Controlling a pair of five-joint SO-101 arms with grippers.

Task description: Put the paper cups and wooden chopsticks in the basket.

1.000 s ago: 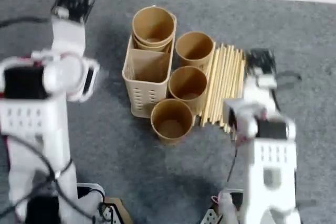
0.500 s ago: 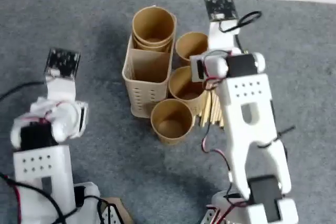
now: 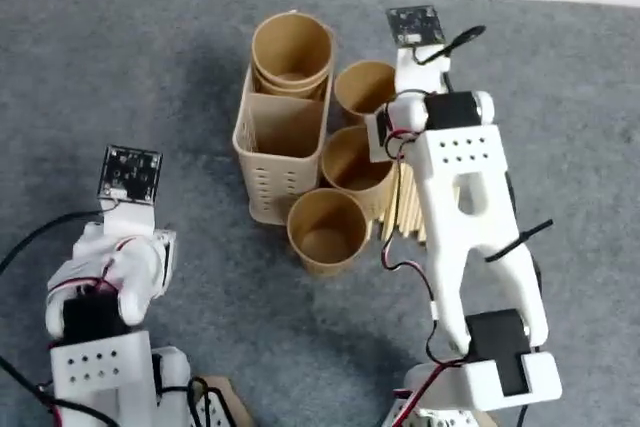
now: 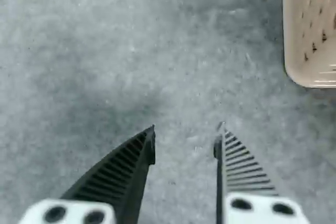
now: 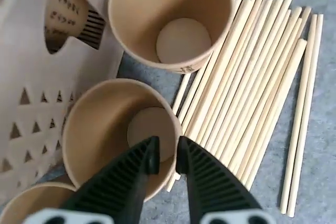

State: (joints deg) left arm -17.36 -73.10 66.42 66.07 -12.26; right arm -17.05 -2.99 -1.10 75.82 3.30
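Observation:
A beige slotted basket [image 3: 275, 152] stands mid-table, with stacked paper cups [image 3: 292, 50] in its far compartment. Three loose paper cups stand along its right side: far [image 3: 366, 89], middle [image 3: 353, 160] and near [image 3: 325, 228]. Wooden chopsticks [image 3: 408, 209] lie in a bundle to their right, partly under the right arm [image 3: 455, 177]. My right gripper [image 5: 166, 155] hangs slightly open just above the middle cup [image 5: 113, 135], its tips over the rim nearest the chopsticks [image 5: 252, 93]. My left gripper [image 4: 185, 140] is open over bare carpet, left of the basket's corner [image 4: 310, 35].
Grey carpet covers the table. The left arm [image 3: 110, 277] is folded back at the near left, apart from the basket. The far cup [image 5: 173, 19] stands close beside the middle one, and the basket wall [image 5: 31, 93] touches both.
The right arm has shifted left and farther out over the cups and chopsticks. The left arm has drawn back toward the near left corner.

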